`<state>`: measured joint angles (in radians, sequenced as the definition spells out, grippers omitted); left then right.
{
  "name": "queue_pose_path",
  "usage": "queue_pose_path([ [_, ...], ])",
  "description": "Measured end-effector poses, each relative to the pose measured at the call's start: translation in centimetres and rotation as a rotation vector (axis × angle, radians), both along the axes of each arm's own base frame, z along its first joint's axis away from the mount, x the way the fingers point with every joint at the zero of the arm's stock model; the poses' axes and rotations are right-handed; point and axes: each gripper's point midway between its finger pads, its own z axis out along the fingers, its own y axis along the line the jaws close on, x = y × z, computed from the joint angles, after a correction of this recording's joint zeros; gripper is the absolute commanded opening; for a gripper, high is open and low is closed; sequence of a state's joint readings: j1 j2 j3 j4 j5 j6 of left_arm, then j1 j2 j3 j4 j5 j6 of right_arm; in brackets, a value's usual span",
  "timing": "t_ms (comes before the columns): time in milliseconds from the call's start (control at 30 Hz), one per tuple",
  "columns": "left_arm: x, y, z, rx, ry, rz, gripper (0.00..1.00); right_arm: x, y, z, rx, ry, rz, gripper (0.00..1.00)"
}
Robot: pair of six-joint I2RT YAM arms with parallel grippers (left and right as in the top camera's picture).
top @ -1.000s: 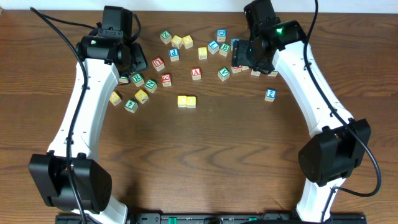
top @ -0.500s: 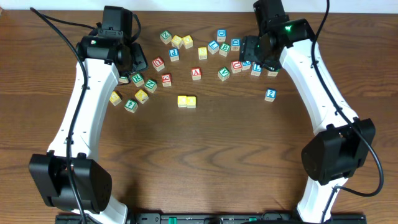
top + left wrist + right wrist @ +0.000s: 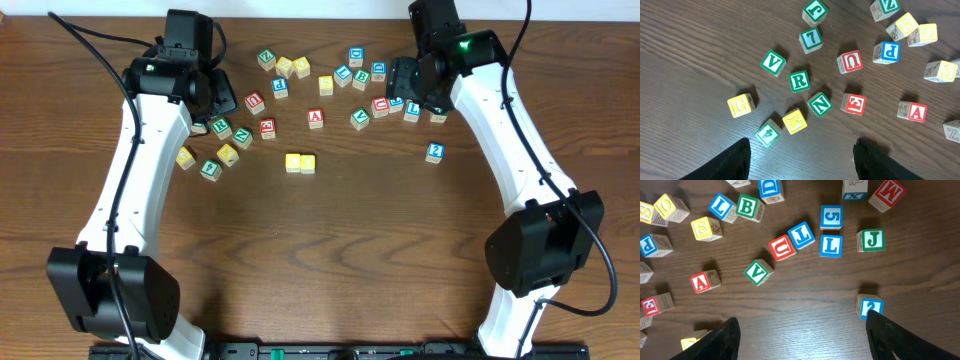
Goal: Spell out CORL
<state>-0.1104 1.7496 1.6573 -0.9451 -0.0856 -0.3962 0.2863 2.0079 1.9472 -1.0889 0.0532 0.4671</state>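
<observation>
Two yellow-topped cubes (image 3: 293,162) (image 3: 307,163) sit side by side near the middle of the table. The green R cube (image 3: 799,81) lies among other blocks on the left, ahead of my left gripper (image 3: 801,150), which hovers open above bare wood. In the overhead view this R cube (image 3: 222,127) is just right of the left wrist. The blue L cube (image 3: 831,246) lies flat next to a blue 5, ahead of my right gripper (image 3: 801,325), which is open and holds nothing. From overhead the L cube (image 3: 412,110) is beside the right wrist.
A red A cube (image 3: 316,118) and a green V cube (image 3: 758,272) lie between the two arms. Another green V cube (image 3: 773,63) sits near the R. A blue 2 cube (image 3: 435,152) stands alone at the right. Several more letter cubes are scattered along the back.
My right arm swung to the right and back, uncovering the cubes near the L, then stopped. The left arm and all cubes stayed put.
</observation>
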Motion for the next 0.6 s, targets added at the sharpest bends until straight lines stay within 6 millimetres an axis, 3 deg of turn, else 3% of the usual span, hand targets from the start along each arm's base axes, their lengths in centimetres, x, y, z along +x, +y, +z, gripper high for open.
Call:
queue_pose_path([
  [600, 0.03, 0.0, -0.14, -0.001, 0.003, 0.004, 0.65, 0.44, -0.35, -0.62, -0.014, -0.015, -0.025, 0.75],
])
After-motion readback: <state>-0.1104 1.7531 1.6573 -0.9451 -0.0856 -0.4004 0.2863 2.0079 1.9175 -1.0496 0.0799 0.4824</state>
